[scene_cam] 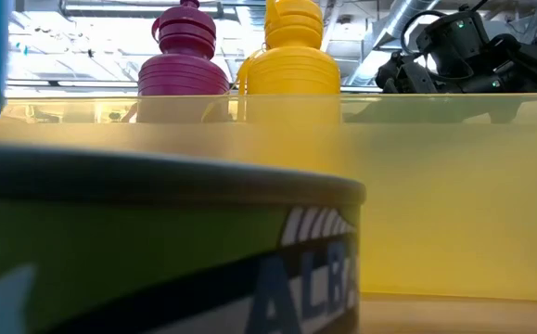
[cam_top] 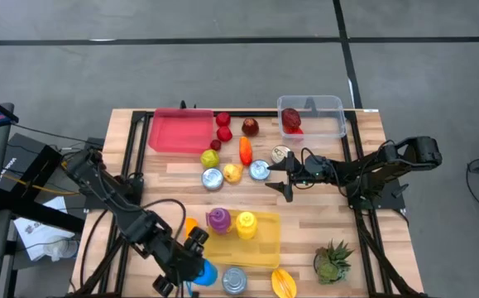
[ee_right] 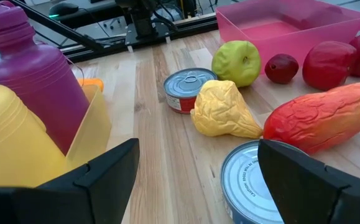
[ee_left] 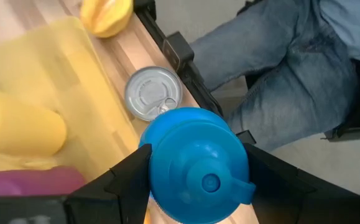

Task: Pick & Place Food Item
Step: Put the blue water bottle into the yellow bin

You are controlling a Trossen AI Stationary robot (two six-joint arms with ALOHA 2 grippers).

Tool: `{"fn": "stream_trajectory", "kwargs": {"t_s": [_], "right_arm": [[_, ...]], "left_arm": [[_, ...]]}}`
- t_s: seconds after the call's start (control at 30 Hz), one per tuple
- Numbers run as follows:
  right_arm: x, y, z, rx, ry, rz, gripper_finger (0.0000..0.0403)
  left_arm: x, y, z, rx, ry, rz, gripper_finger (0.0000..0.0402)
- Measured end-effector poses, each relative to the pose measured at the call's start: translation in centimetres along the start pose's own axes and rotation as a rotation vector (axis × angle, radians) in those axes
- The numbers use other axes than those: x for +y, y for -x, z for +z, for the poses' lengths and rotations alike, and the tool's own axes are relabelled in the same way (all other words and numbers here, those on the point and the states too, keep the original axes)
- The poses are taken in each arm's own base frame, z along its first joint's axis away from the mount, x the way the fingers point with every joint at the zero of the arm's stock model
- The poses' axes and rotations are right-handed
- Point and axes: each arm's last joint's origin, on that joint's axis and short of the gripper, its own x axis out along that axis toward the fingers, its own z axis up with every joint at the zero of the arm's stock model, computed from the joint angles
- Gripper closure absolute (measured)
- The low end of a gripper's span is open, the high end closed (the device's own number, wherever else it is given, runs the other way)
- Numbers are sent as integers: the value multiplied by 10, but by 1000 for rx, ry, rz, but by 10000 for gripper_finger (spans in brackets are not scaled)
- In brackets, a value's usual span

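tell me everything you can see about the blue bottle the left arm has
The blue bottle looks like smooth plastic, with a rounded shoulder narrowing to a cap that has a small side tab. Seen from above its top, it sits between the left gripper's dark fingers, which press its sides. It is at the table's near edge, beside the yellow bin, with a silver can just beyond it. Its lower body is hidden.

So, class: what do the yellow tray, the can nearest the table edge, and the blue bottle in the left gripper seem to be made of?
Yellow tray: translucent plastic, probably; the bottles show through its wall in the low view.
Can: metal, with a dull silver lid and pull tab.
Blue bottle: smooth, opaque plastic with a soft sheen, held between the left gripper's fingers.
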Motion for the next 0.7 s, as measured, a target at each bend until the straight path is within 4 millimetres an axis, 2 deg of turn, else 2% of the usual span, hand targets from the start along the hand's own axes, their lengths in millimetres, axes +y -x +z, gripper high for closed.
{"fn": "stream_trajectory", "kwargs": {"t_s": [0.3,0.4,0.53,0.7], "right_arm": [[0,0,0,0,0,0,88],[0,0,0,0,0,0,88],[0,0,0,0,0,0,88],[0,0,0,4,0,-1,88]], "left_arm": [[13,45,-4,-94,20,85,189],[21,55,-5,-119,30,117,189],[36,54,-7,-83,40,150,189],[52,34,-4,-24,25,149,189]]}}
